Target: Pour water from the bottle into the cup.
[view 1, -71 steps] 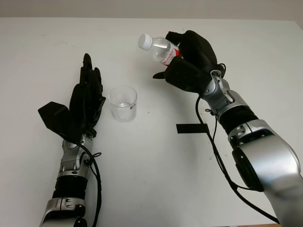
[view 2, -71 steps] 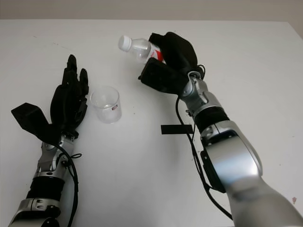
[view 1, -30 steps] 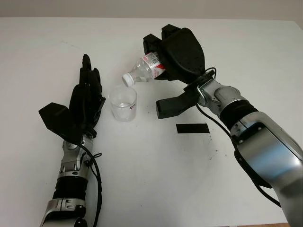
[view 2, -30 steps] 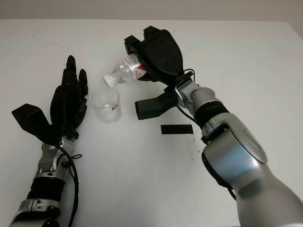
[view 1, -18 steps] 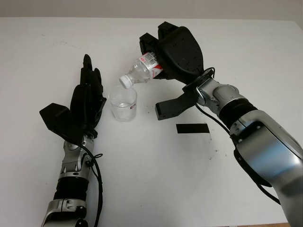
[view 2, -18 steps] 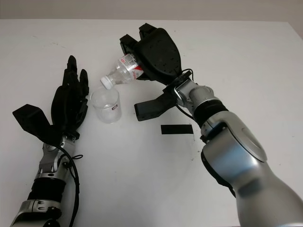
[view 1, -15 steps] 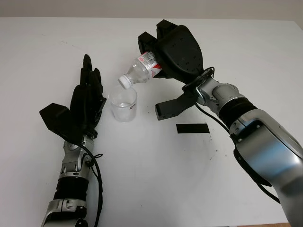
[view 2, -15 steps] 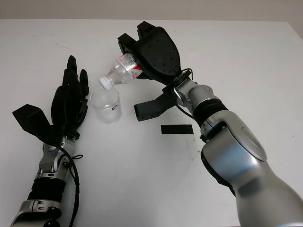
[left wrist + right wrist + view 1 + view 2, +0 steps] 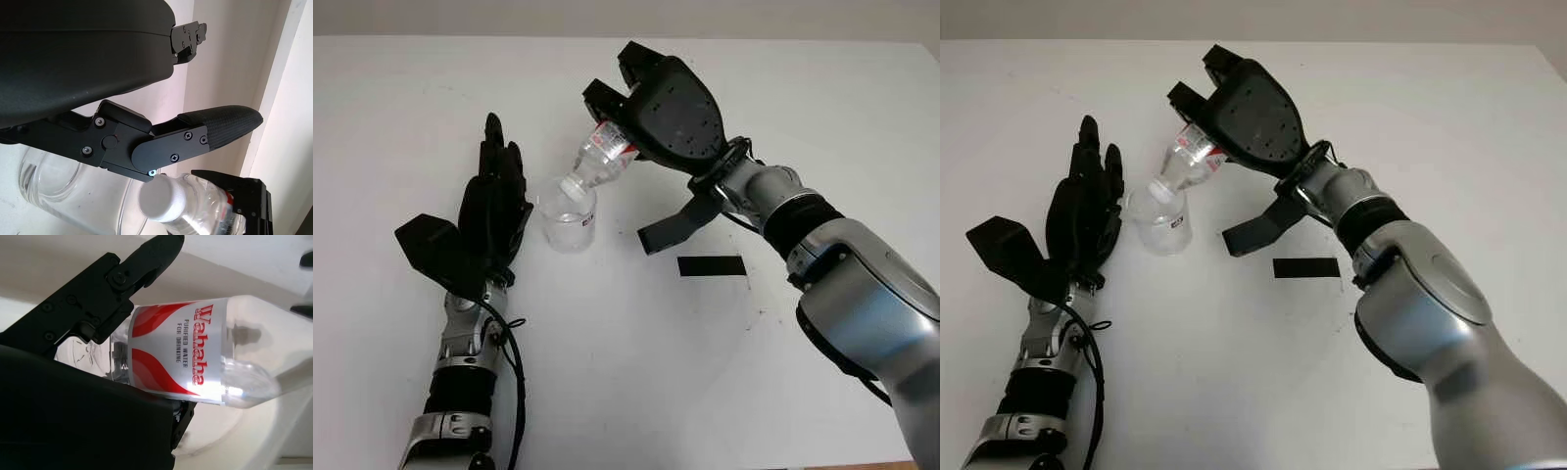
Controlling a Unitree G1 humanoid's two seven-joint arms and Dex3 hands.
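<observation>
White table (image 9: 607,392), right hand (image 9: 666,103) tilting bottle (image 9: 597,162)

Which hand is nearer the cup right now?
Left. The left hand, open, stands right beside the cup. The right hand is up above, tipping the bottle cap-down over the rim.

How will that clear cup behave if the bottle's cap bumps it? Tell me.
The cup looks thin, clear and nearly empty, so probably light and apt to slide or tip. The left hand stands open beside it, not gripping. The right hand holds the bottle cap-down at its rim.
</observation>
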